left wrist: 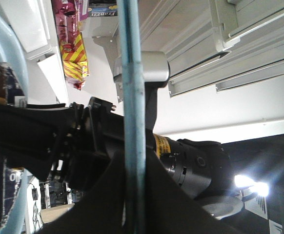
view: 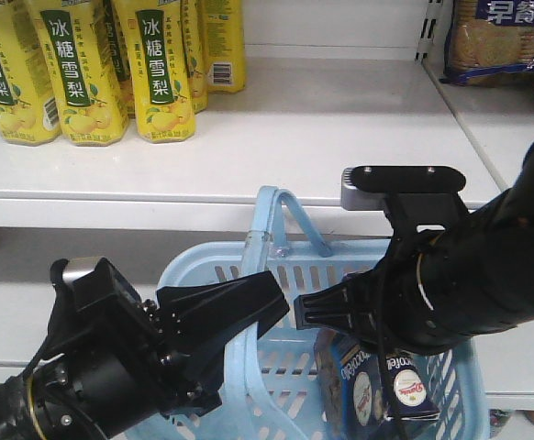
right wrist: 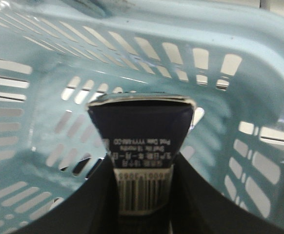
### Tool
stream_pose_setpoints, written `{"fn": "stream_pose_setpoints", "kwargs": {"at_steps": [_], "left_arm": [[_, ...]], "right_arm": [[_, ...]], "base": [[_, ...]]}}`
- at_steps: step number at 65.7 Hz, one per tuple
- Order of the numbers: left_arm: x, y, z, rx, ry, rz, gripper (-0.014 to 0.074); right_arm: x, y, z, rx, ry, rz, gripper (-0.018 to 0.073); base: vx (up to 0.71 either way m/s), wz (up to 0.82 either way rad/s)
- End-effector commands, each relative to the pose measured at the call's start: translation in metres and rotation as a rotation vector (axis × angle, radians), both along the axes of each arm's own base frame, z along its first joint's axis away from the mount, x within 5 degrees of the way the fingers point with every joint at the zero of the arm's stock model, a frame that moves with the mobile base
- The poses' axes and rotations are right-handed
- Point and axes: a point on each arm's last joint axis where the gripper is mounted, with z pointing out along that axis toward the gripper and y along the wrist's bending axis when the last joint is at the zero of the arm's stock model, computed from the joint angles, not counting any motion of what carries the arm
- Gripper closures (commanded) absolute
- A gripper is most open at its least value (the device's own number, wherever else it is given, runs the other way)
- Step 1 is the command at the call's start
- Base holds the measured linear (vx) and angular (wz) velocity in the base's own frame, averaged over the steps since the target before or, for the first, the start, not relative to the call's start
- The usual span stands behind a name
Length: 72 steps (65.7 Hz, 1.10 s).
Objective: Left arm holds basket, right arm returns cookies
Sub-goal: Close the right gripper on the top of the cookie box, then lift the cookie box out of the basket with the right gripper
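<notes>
The light blue basket (view: 194, 264) hangs in front of the shelves. My left gripper (view: 249, 316) is shut on one of its hoop handles (left wrist: 132, 73), and that thin blue bar runs straight up between the two black fingers of the left gripper (left wrist: 133, 163). The right arm comes in from the right and reaches down into the basket. The right gripper (view: 377, 353) is shut on the top of the cookies (view: 403, 390), a dark navy box standing upright inside. In the right wrist view the cookies (right wrist: 142, 126), with their barcode label, sit between the fingers of the right gripper (right wrist: 143, 168) above the basket's slotted wall (right wrist: 44, 58).
Several yellow bottles (view: 83, 73) stand at the left of the white upper shelf (view: 340, 119). A blue biscuit pack (view: 501, 41) lies on the neighbouring shelf at top right. A lower shelf runs behind the basket.
</notes>
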Motion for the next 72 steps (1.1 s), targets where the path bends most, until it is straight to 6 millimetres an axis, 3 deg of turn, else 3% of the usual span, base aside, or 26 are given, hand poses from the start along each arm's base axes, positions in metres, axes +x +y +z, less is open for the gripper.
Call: {"fn": "stream_pose_setpoints", "kwargs": {"at_steps": [1,36,72], "left_arm": [[0.002,0.006,0.027,-0.160,-0.083,0.037,0.0599],[0.002,0.006,0.027,-0.160,-0.083,0.037,0.0599],[0.002,0.006,0.027,-0.160,-0.083,0.037,0.0599]], "right_arm": [[-0.003,-0.007,0.022,0.060,-0.095,0.019,0.0565],[-0.023,-0.030,0.052,0.158,-0.208,0.020,0.0565],[-0.058,-0.066,0.098,0.409,-0.423,0.041,0.0565]], "base": [[0.00,0.00],[0.00,0.00],[0.00,0.00]]}}
